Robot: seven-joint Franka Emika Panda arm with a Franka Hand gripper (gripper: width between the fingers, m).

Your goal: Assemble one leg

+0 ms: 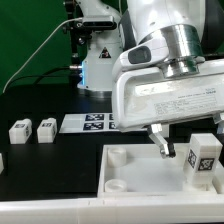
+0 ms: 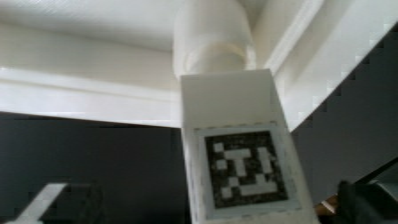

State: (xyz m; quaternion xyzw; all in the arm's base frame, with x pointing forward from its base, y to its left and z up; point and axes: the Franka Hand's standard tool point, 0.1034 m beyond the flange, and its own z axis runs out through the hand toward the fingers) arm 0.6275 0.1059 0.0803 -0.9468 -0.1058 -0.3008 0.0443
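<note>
The leg is seen standing upright on the white panel, near its corner at the exterior view's right. It is judged light, rigid and smooth-sided, best taken across its flat side faces, clear of the tag. The tool is spread wide just beside the leg, and nothing is held.

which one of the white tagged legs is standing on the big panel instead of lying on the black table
The leg at the exterior view's right, upright on the panel beside the open gripper. The three other legs lie on the table.
</note>
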